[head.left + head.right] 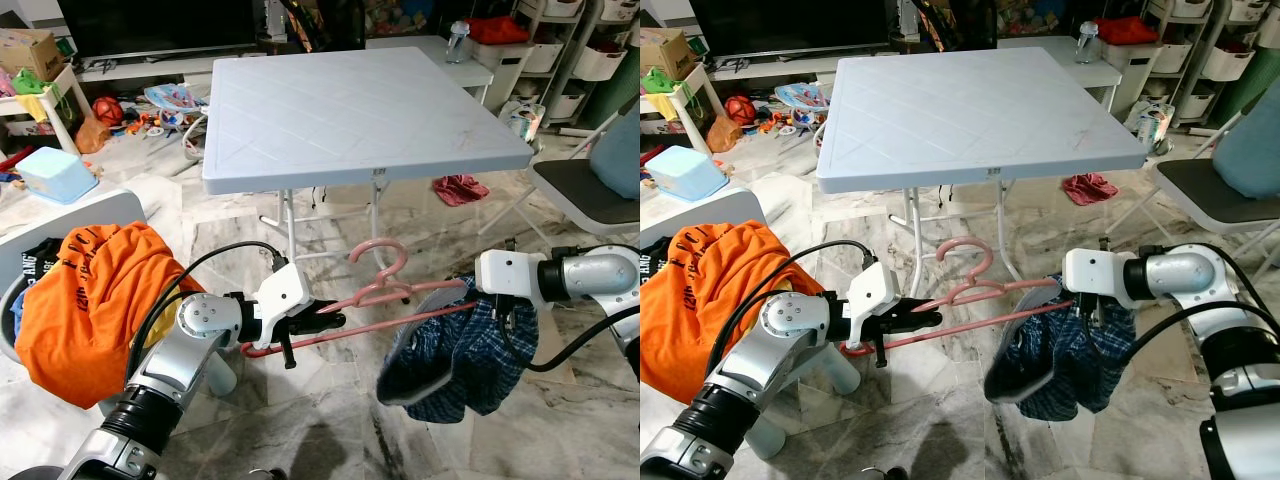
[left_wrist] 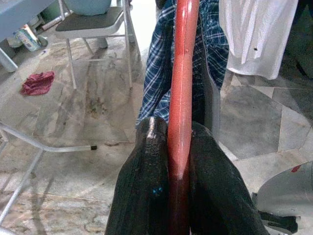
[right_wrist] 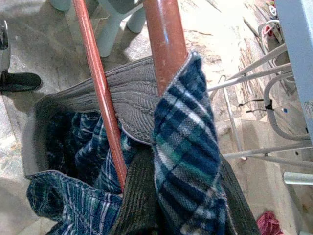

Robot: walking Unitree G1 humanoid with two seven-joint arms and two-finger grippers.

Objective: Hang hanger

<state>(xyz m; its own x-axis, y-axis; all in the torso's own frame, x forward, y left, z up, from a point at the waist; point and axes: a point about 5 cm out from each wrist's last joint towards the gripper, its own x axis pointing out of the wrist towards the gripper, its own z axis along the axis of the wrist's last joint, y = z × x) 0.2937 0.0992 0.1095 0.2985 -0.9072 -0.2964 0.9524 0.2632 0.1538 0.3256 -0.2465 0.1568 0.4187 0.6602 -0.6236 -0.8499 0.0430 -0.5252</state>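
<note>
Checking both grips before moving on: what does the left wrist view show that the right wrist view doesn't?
Left wrist view: the left gripper shut on the bare hanger bar, with a chair beyond. Right wrist view: the right gripper at the hanger's other end, its fingers mostly covered by the plaid garment, table legs behind. Both: hanger and garment.

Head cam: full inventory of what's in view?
hanger: 1, pink, held level between both arms
plaid shorts: 1, blue, draped on hanger's right end
folding table: 1, white, ahead
orange shirt: 1, on the basket at left
blue box: 1, far left
chair: 1, dark seat, right
red cloth: 1, on floor
left end effector: shut on hanger
right end effector: gripping hanger and shorts
</note>
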